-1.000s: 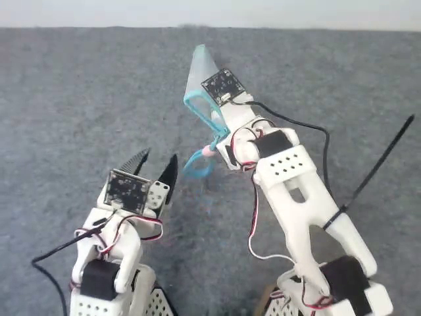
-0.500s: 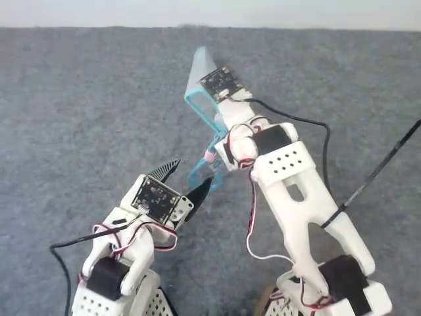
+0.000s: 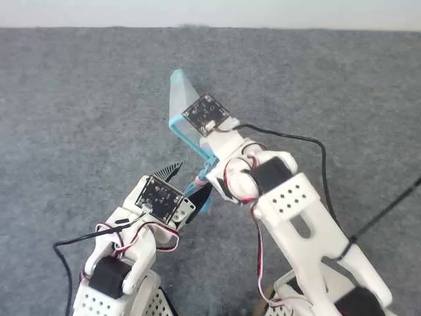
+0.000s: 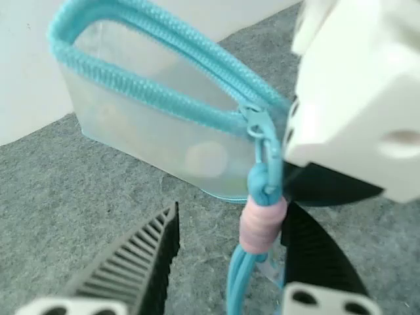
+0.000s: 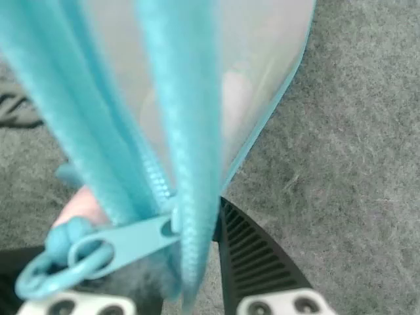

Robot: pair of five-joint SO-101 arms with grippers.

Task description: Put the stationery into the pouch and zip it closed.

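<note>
In the lower middle of the high view, I am holding my left tool (image 3: 191, 181) partly open, gripping nothing. Its two black fingers (image 4: 144, 256) are flanking the pouch's blue pull cord (image 4: 244, 289), with the cord's pink bead (image 4: 261, 226) hanging just beside one finger. Just beyond, my right tool (image 5: 190, 262) is pinching the zipper edge of the clear, blue-trimmed pouch (image 3: 179, 99), holding it up on edge over the grey desk (image 3: 79, 99), its far corner pointing toward the frame's upper middle.

Under my arms I see grey felt mat (image 3: 79, 99) covering the table, plain white wall (image 3: 263, 13) along its far edge.
</note>
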